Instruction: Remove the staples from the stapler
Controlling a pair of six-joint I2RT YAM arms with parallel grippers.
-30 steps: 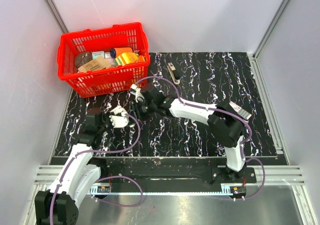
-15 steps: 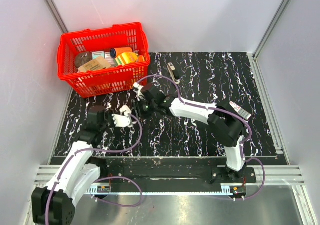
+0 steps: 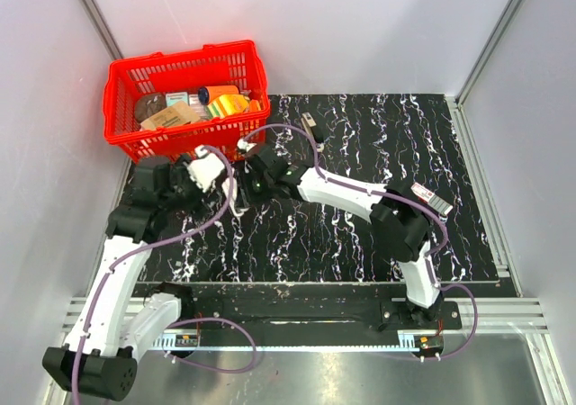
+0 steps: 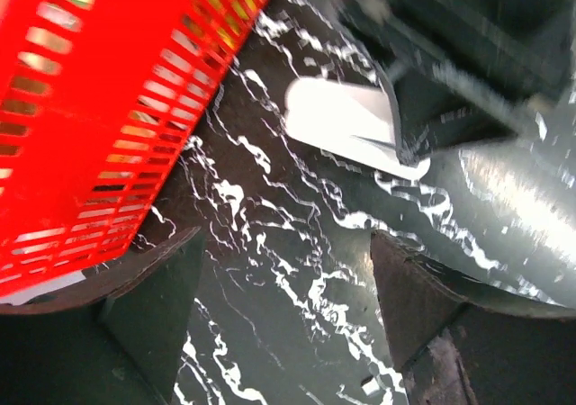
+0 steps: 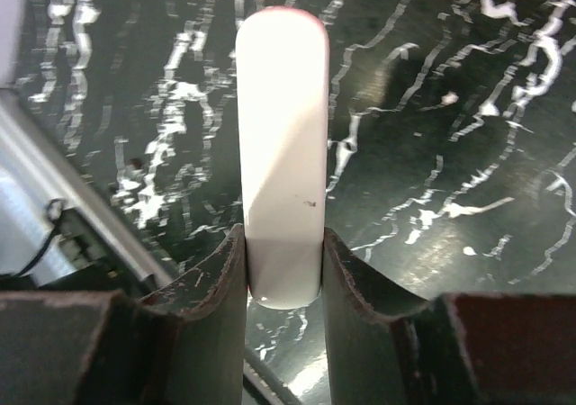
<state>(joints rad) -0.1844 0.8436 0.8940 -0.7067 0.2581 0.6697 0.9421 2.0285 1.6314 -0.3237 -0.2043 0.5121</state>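
Note:
The stapler, small and dark with a pale top strip, lies on the black marbled mat at the back, apart from both grippers. My right gripper is shut on the near end of a white oblong piece, which sticks out forward above the mat. In the top view this gripper is just in front of the basket's front corner. My left gripper is open with only mat between its fingers; it faces the white piece and the right gripper's dark fingers. No staples can be made out.
A red basket full of goods stands at the back left, and its wall is close on the left gripper's left. A small red-and-white box lies right of the right arm. Grey walls enclose the mat.
My left gripper has gone from shut to open and has risen and moved back toward the basket. The right gripper has shifted slightly back, with the white piece in it throughout.

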